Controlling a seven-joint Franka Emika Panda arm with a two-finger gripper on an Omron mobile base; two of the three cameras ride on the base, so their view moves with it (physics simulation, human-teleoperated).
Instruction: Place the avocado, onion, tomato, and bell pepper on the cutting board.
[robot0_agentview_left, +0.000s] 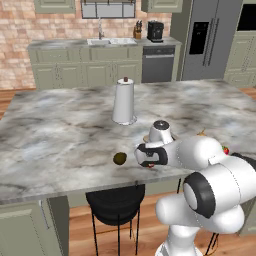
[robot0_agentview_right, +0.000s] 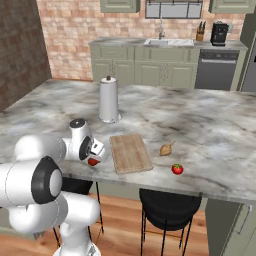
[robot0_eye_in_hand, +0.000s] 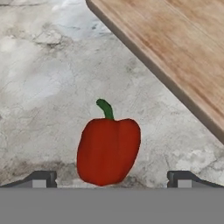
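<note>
We see our claw wide open, holding nothing, with one finger on each side of the bell pepper. The pepper lies on the counter beside the bare cutting board.

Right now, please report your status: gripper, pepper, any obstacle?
Gripper open, poised over bell pepper. Pepper on counter, beside cutting board, not gripped. No obstacle seen.
</note>
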